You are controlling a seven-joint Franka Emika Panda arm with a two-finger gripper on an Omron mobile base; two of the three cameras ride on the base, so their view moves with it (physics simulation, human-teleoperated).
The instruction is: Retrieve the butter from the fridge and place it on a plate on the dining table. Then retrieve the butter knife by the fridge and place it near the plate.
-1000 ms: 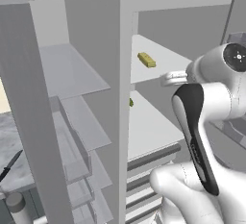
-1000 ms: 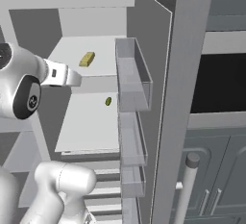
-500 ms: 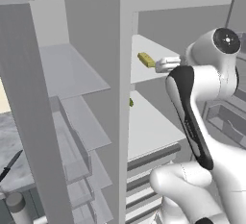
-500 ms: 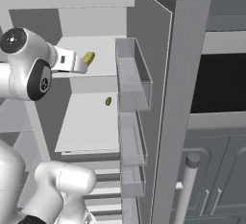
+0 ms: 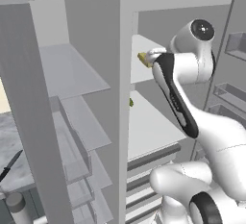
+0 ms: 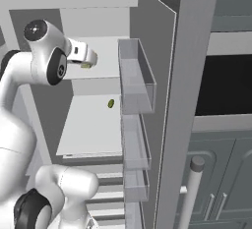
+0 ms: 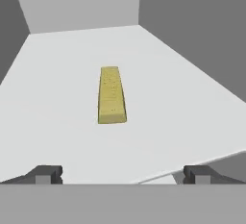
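Now, butter (image 7: 112, 94): small yellow stick lying flat on an upper white fridge shelf (image 7: 57, 79), its long axis pointing away from the hand.
Gripper (image 7: 123, 174): jaws spread wide, empty, short of the stick.
Handling: likely light, soft, slippery.
Hold: pinch its long sides mid-length, gently.

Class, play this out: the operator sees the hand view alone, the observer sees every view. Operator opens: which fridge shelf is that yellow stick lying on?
Observer: The butter lies on the upper white shelf of the fridge.
Operator: Anything on the shelf below?
Observer: A small olive-green lump, near its back.
Operator: Where is the butter knife?
Observer: On the counter left of the fridge, the butter knife lies untouched.
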